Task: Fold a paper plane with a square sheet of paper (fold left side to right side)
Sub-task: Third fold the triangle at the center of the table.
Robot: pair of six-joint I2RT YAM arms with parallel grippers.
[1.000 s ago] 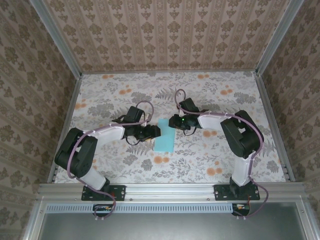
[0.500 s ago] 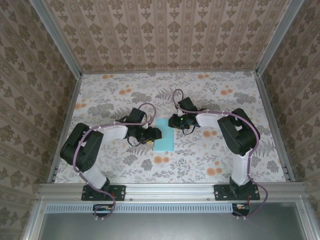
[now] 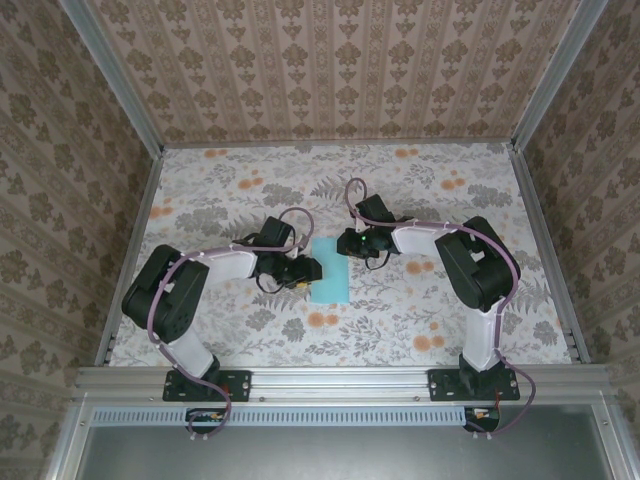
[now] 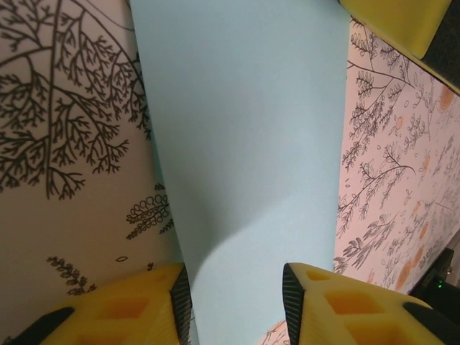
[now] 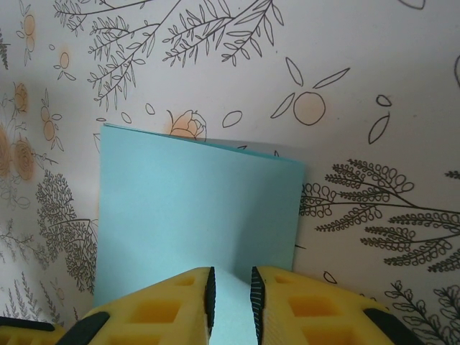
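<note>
My left gripper (image 4: pixel 233 280) straddles the plain folded blue paper (image 4: pixel 244 129), jaws apart, while whether my near-closed right gripper (image 5: pixel 230 280) pinches its edge I cannot tell.

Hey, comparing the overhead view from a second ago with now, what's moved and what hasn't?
The left elbow and right elbow both drew inward toward the centre. The left gripper crept slightly onto the paper's left edge. The right gripper barely shifted at the far edge. No new grasp or release is visible. The square sheet of paper stayed put, folded in half.
</note>
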